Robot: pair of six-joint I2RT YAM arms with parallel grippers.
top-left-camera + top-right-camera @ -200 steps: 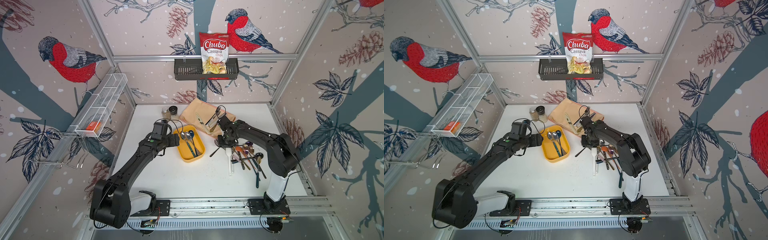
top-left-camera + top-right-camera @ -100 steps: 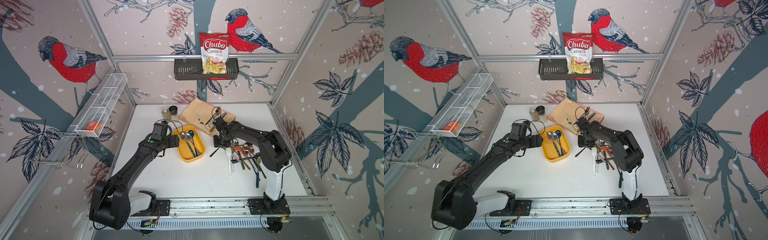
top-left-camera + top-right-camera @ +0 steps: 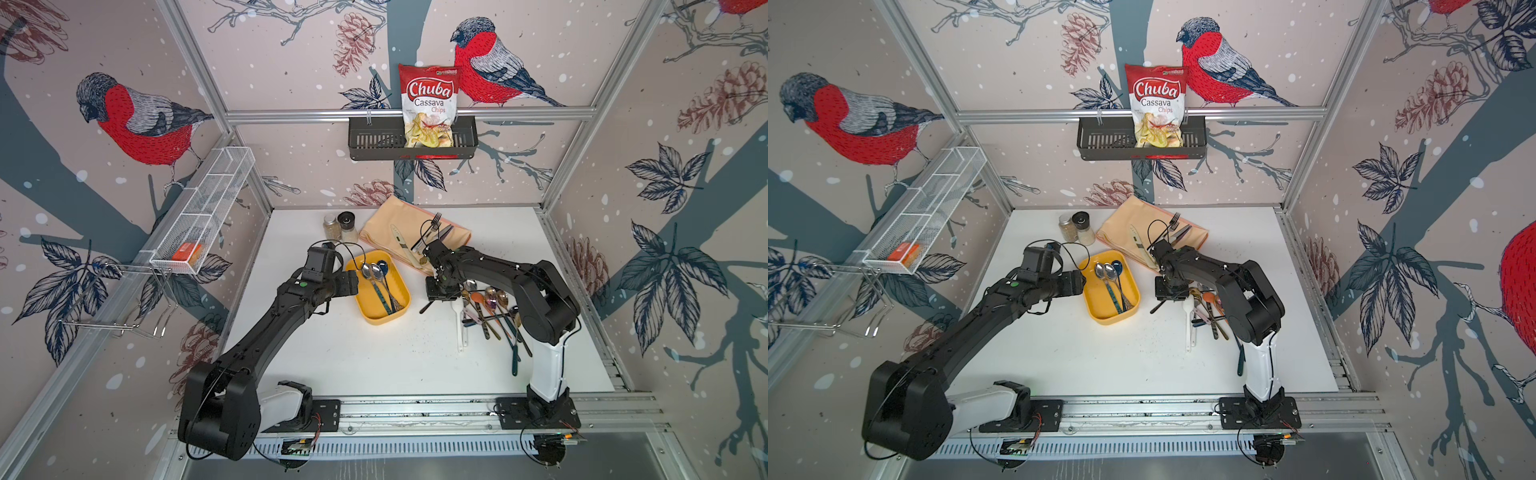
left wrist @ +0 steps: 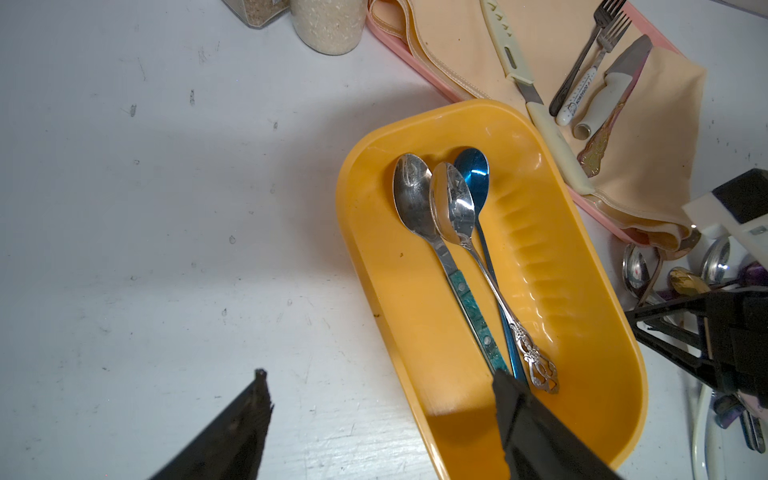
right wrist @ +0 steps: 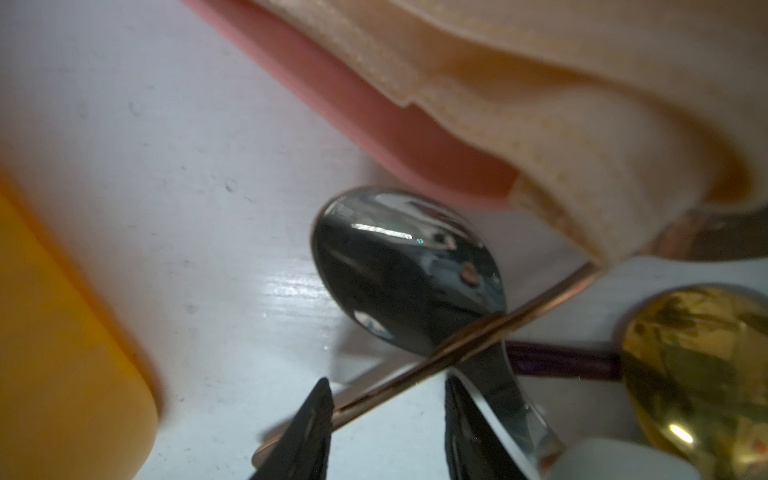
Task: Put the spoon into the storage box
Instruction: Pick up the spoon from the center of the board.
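Right pincer [image 5: 386, 382], half open, straddles a thin coppery handle [image 5: 519, 316] crossing a glossy spoon [image 5: 399, 266]. I see left pincer [image 4: 378, 374] gaping, empty.

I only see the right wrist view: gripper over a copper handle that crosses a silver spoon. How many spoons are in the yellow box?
Observer: Three spoons lie in the box, bowls together at one end.
Operator: Where is the other arm?
Observer: The left gripper is open at the end where the handles lie, one finger over the box, the other over the table.
Operator: Anything on the cloth to avoid?
Observer: On it lie forks and knives.
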